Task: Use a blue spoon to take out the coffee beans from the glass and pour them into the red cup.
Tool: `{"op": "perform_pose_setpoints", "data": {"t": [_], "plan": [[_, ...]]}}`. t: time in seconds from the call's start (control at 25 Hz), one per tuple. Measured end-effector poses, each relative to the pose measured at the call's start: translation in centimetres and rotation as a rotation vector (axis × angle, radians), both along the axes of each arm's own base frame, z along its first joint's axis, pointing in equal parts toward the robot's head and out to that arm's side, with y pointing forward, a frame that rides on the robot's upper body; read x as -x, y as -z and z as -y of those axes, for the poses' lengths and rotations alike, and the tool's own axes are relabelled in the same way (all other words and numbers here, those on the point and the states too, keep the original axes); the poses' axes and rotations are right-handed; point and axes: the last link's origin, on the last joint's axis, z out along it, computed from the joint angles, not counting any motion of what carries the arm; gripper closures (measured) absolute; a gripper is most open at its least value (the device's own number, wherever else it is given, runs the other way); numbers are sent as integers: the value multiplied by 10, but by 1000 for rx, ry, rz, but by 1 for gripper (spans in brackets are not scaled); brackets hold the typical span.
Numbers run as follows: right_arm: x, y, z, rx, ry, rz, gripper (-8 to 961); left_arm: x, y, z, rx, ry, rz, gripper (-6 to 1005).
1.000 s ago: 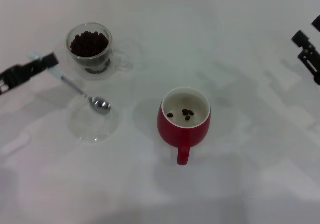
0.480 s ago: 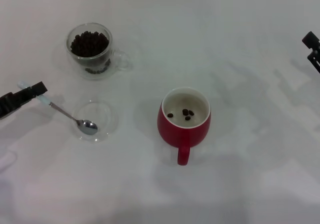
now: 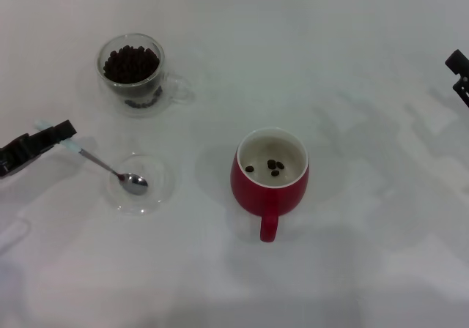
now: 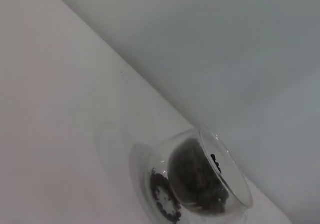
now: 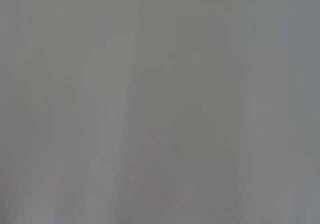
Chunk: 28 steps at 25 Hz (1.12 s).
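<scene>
So left gripper (image 3: 64, 139) clamps pale spoon (image 3: 110, 168) handle, shiny bowl in saucer (image 3: 157, 192); right gripper (image 3: 460, 75) state unclear.

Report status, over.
Left gripper shut on spoon, its bowl over saucer. Right gripper parked at edge. Four beans in cup.

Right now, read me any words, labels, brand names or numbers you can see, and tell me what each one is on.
None: no readable text shows in any view.
The red cup, the glass and the blue spoon carry no visible print.
The left gripper and right gripper show no legible markings.
</scene>
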Motion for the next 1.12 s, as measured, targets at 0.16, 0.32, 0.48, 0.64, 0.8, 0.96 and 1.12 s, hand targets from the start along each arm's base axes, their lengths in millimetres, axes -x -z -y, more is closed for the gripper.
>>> {"op": "perform_pose_setpoints", "data": {"t": [0.16, 0.32, 0.48, 0.64, 0.8, 0.96, 1.12], "plan": [[0, 0, -2, 1, 1, 2, 411, -4, 9, -2, 15, -2, 14, 874], [1, 1, -5, 3, 2, 7, 412, -6, 16, -2, 31, -5, 20, 874], [1, 2, -8, 5, 3, 10, 412, -6, 17, -2, 35, -6, 20, 874], [2, 3, -12, 8, 4, 14, 413, -5, 17, -2, 34, -17, 17, 869], [3, 4, -14, 11, 7, 15, 412, -1, 17, -3, 26, -40, 9, 766], [4, 4, -16, 11, 1, 15, 412, 2, 12, -5, -7, -46, -2, 621], [5, 4, -18, 11, -3, 15, 413, 6, 1, -8, -38, -26, -36, 468]]}}
